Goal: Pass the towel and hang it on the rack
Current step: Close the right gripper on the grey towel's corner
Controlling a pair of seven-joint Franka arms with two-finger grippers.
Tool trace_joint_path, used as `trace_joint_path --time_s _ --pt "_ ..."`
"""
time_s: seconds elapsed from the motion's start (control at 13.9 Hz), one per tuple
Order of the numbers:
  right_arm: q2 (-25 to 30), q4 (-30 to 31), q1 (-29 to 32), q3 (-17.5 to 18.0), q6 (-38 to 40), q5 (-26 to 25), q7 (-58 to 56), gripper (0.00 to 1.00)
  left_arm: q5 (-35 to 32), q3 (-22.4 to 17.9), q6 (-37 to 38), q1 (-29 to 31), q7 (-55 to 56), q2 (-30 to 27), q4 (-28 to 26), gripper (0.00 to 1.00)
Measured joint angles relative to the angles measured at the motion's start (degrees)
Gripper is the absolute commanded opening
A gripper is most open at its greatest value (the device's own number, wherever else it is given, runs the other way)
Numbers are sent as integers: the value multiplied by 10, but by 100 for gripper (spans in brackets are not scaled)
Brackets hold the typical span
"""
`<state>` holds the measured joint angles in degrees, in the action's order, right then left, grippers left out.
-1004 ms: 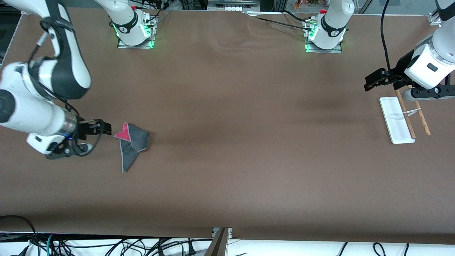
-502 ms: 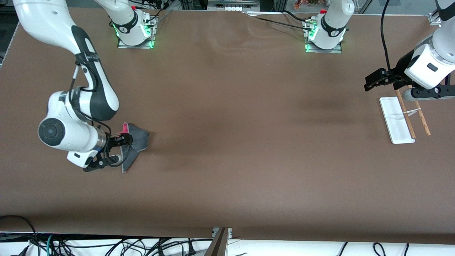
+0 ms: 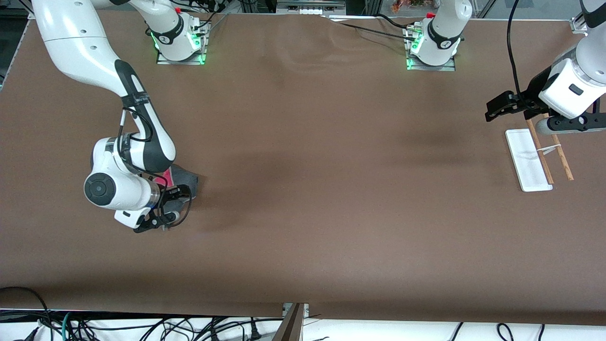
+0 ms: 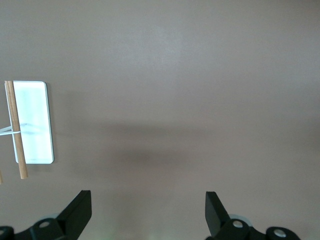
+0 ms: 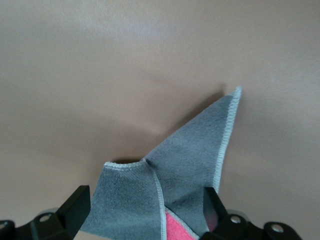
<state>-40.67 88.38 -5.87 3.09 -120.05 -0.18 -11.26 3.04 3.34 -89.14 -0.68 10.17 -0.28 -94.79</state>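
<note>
Right gripper (image 3: pixel 182 193) spread apart over towel (image 5: pixel 185 165); left gripper (image 3: pixel 492 111) spread, waiting near rack (image 3: pixel 528 161).

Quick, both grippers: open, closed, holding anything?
Right gripper: open over the towel, nothing gripped yet.
Left gripper: open, empty, waiting beside the rack.

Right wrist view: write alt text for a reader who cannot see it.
A crumpled dark grey towel with light stitched edging and a pink-red underside showing lies on the brown table. The right end effector hangs open just above it, one dark finger on either side of the cloth.
</note>
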Motion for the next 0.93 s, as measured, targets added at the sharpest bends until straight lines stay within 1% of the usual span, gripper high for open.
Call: trace_joint_path --time_s 0.14,0.29,0.36,0.43,0.57,0.72,0.86,0.93 --pt "-7 0 0 0 0 0 0 100 0 0 0 0 0 0 0 100" --pt "-13 0 0 0 -6 0 0 97 0 0 0 0 0 0 0 100" --pt "-15 0 -1 0 -8 0 0 87 0 0 0 0 0 0 0 100" --pt "-18 0 -1 0 -9 2 0 80 0 0 0 0 0 0 0 100" --pt "-21 0 -1 0 -10 14 0 56 0 0 0 0 0 0 0 100" --pt "-22 0 -1 0 -10 21 0 37 0 0 0 0 0 0 0 100" --pt "-22 0 -1 0 -10 22 0 22 0 0 0 0 0 0 0 100" --pt "-22 0 -1 0 -11 22 0 19 0 0 0 0 0 0 0 100"
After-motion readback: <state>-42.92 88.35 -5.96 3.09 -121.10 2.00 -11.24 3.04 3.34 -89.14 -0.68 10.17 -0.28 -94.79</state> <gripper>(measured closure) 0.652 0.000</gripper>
